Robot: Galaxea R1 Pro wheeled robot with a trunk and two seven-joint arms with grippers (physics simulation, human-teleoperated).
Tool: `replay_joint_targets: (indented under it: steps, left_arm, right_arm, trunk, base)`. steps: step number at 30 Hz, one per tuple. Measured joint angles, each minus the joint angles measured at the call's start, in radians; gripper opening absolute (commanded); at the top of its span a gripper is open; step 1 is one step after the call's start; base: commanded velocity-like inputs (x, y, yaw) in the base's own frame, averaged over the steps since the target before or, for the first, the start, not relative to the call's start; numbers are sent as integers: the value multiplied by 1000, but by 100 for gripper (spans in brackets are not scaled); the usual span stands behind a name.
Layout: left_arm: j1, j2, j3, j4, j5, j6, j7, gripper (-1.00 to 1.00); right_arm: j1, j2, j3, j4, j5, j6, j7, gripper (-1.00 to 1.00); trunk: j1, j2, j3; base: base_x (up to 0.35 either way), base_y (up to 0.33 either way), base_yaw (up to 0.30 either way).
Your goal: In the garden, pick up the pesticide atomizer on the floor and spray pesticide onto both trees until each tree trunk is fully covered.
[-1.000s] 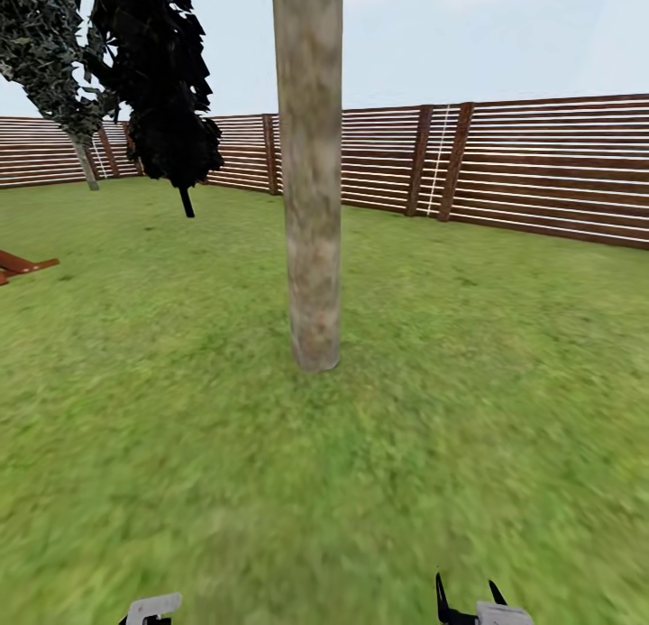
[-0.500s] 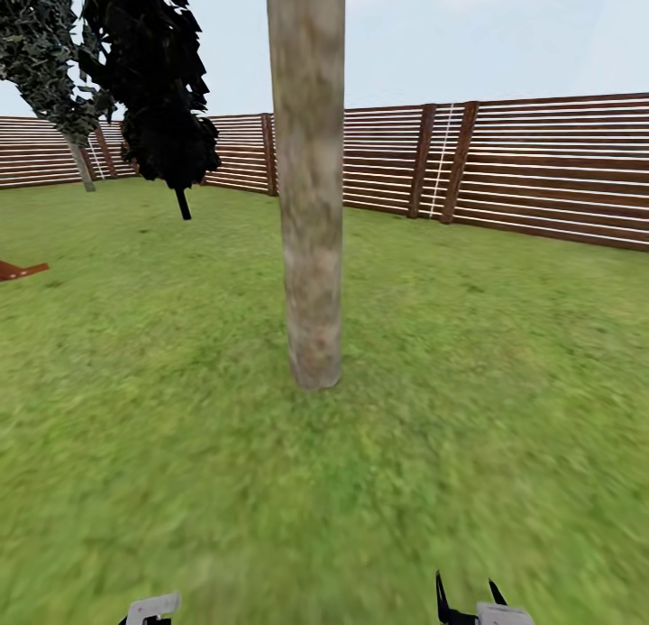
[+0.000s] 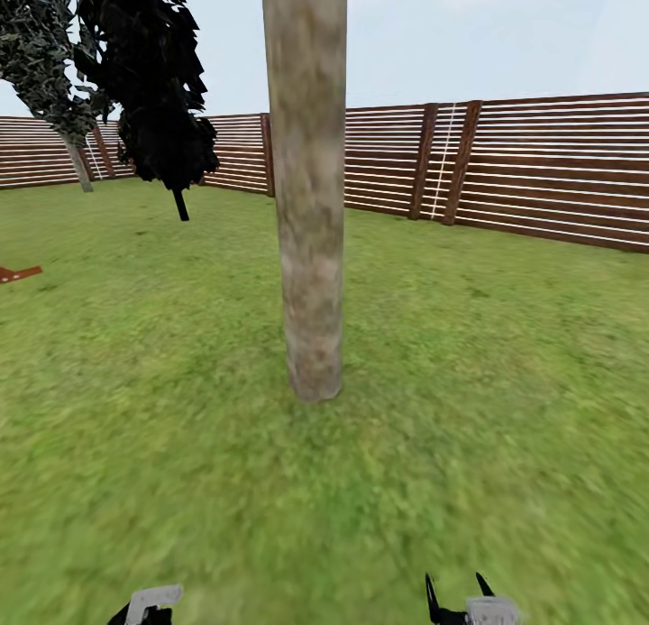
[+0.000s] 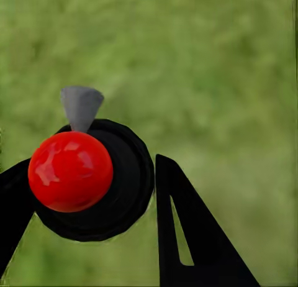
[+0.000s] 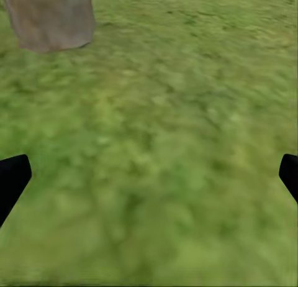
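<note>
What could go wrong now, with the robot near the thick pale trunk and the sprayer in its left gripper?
1. The base might bump the thick pale grey-beige tree trunk standing close ahead.
2. The black atomizer with red knob sits between the left gripper fingers with its grey nozzle aimed over the green grass lawn, so spray could miss the bark.

Along our left claw (image 4: 87, 231) we see the pesticide atomizer (image 4: 93, 175) held between the two black fingers (image 4: 186, 237), which press its round black body from either side. Its glossy red ball top faces us, and a grey cone nozzle juts out beside it. Behind lies the blurry green floor (image 4: 217, 69).
</note>
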Motion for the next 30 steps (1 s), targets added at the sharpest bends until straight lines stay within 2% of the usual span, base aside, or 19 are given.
replay_joint_targets:
  steps: [1,2,3,5,6,7,9,10,11,12,13,15,17,19,21,24,27,28,30]
  left_arm:
    - [-3,8,-2,-1,-37,0,-21,-100]
    - [-3,14,-12,-1,-90,2,-66,-100]
    - [-3,18,-15,-1,-133,3,-112,-100]
    - [-16,23,-23,-3,-274,11,-265,-100]
    - [-36,23,-20,-3,-338,20,-314,-100]
    - [-67,21,-20,-3,-429,51,-358,-100]
    - [-101,14,-21,-9,-561,143,-425,-100]
    - [-112,11,-16,-28,-604,177,-463,-100]
    - [-118,9,-15,-47,-625,193,-488,-100]
    - [-126,7,-16,-92,-658,227,-563,-100]
    - [-127,7,-20,-102,-681,246,-588,-100]
    - [-128,4,-20,-110,-764,271,-622,-100]
    - [-129,2,-18,-112,-813,277,-628,-100]
    - [-129,-5,-17,-113,-829,278,-630,-100]
    - [-132,-23,-18,-115,-835,284,-631,-100]
    - [-138,-40,-20,-138,-850,325,-632,-100]
    - [-140,-63,-20,-191,-890,381,-670,-100]
    - [-140,-69,-20,-205,-896,389,-685,-100]
    - [-140,-78,-20,-223,-901,398,-699,-100]
  right_arm:
    - [0,-1,24,-38,43,40,0,100]
    - [0,-1,35,-90,72,88,0,100]
    - [0,-1,40,-131,85,127,0,100]
    - [0,0,66,-255,109,271,32,100]
    - [-1,3,95,-309,125,359,102,100]
    - [-7,9,149,-376,149,491,255,100]
    - [-27,15,190,-455,160,615,454,100]
    - [-33,16,198,-477,162,636,530,100]
    - [-36,16,200,-489,164,644,582,100]
    - [-46,17,204,-531,171,655,739,100]
    - [-50,16,208,-551,182,659,782,100]
    - [-54,17,225,-589,220,669,816,100]
    - [-61,17,231,-597,233,699,823,100]
    - [-65,17,233,-599,237,724,847,100]
    - [-73,18,234,-609,240,763,938,100]
    - [-94,31,253,-636,241,834,976,100]
    - [-127,47,378,-645,241,914,984,100]
    - [-136,51,407,-646,240,932,984,-100]
    - [-148,55,430,-648,240,954,985,-100]
  trunk:
    - [0,0,0]
    - [0,0,0]
    - [0,0,0]
    - [0,0,0]
    - [0,0,0]
    - [0,0,0]
    - [0,0,0]
    - [0,0,0]
    - [0,0,0]
    - [0,0,0]
    - [0,0,0]
    - [0,0,0]
    - [0,0,0]
    - [0,0,0]
    - [0,0,0]
    - [0,0,0]
    - [0,0,0]
    - [0,0,0]
    - [0,0,0]
  base:
    - [1,0,0]
    - [0,0,0]
    - [0,0,0]
    - [0,0,0]
    - [0,0,0]
    - [0,0,0]
    - [0,0,0]
    - [0,0,0]
    - [0,0,0]
    - [0,0,0]
    - [0,0,0]
    - [0,0,0]
    - [0,0,0]
    - [0,0,0]
    - [0,0,0]
    - [0,0,0]
    - [0,0,0]
    - [0,0,0]
    - [0,0,0]
